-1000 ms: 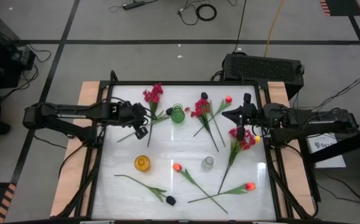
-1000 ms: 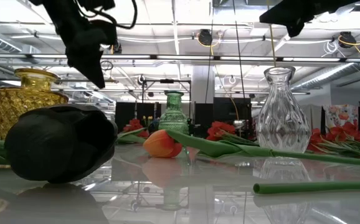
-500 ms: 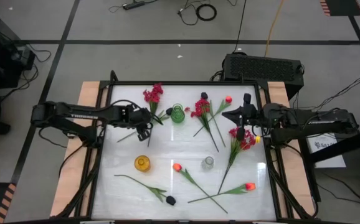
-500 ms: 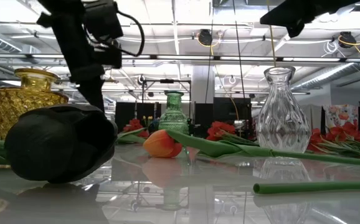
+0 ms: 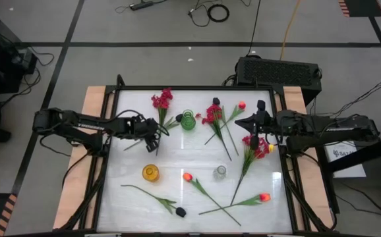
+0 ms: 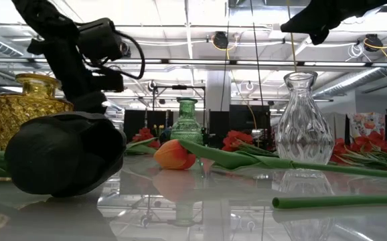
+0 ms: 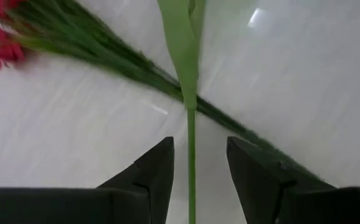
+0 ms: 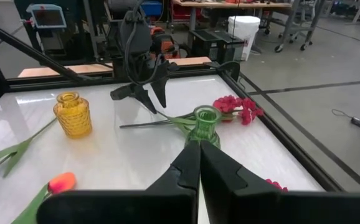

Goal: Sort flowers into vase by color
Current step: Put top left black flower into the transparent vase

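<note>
My left gripper (image 5: 155, 135) stands open low over the table's far left. Its fingers are on either side of a thin green stem (image 7: 190, 155) that widens into a leaf (image 7: 181, 37), and I see no touch. That stem crosses the thicker stem (image 7: 105, 56) of a crimson-pink spray (image 5: 162, 100), and both lie flat on the table. My right gripper (image 8: 198, 155) is shut on nothing and hovers above the table's right side (image 5: 255, 124). More flowers lie scattered: pink sprays (image 5: 213, 113), orange tulip buds (image 5: 187, 176) and a black bloom (image 5: 180, 212).
A green vase (image 5: 188, 120) stands just right of my left gripper, a yellow vase (image 5: 151, 173) nearer the front, and a clear vase (image 5: 221, 172) at the centre. A black frame (image 5: 197, 87) borders the white table. In the low view a black bloom (image 6: 63, 154) hides my left gripper's fingertips.
My left gripper has sunk toward the table, coming down over the crossing stems at the far left. The flowers and vases lie where they were.
</note>
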